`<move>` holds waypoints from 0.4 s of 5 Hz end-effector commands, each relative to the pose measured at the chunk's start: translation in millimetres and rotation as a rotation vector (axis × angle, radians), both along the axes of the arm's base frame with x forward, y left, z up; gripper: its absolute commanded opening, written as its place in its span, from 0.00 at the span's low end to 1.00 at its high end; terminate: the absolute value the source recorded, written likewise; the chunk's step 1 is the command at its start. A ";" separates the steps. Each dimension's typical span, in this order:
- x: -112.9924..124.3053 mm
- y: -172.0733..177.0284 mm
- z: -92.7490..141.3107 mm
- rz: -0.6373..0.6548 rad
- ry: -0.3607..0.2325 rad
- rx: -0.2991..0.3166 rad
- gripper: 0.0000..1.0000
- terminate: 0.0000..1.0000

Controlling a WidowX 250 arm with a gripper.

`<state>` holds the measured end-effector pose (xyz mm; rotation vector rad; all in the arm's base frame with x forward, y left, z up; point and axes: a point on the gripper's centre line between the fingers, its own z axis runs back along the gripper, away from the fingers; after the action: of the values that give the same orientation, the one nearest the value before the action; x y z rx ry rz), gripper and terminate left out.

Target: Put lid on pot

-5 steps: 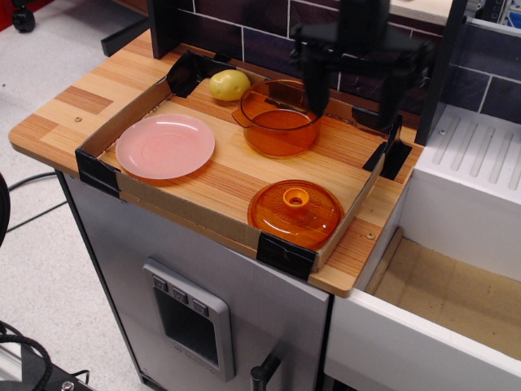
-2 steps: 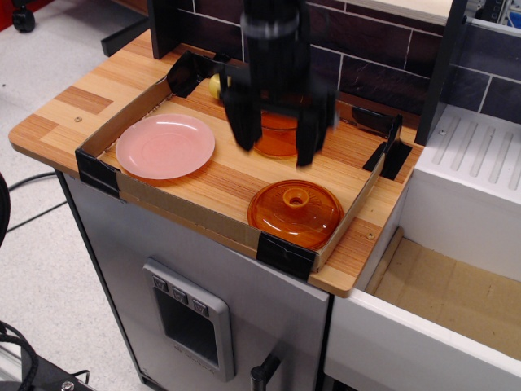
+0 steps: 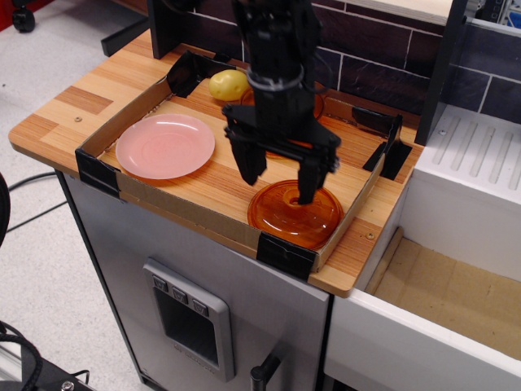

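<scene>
While the lid (image 3: 286, 217) lies dome-up in the front right corner of the cardboard tray (image 3: 172, 208), I see my end effector (image 3: 278, 179) hanging right over it with its two dark fingers spread wide and gripping nothing. One finger (image 3: 249, 166) comes down just beyond the lid's left rim; the other (image 3: 309, 180) points down over the lid's centre and hides part of the knob from me, so I cannot tell whether it touches the orange surface. Behind the lid, toward the dark brick-pattern wall (image 3: 366, 57), the pot (image 3: 313, 103) stands upright, but the arm covers most of it and only slivers of its orange rim show on either side. Further back and left of the lid, a yellow potato-like thing (image 3: 229, 84) sits near the tray's rear corner, beside the pot. Well to the left of the lid, a flat pink plate (image 3: 165, 145) rests on the wooden tabletop (image 3: 69, 106) inside the tray. Black tape (image 3: 285, 255) wraps the tray corner just in front of the lid. To the lid's right is a white sink unit (image 3: 480, 163). I can read no writing, label or brand anywhere.
</scene>
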<state>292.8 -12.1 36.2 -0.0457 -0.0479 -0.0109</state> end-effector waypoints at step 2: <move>8.7 -10.1 -1.1 0.009 -0.042 -0.010 1.00 0.00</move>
<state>297.4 -21.5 27.2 -0.0548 -0.0618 -0.0024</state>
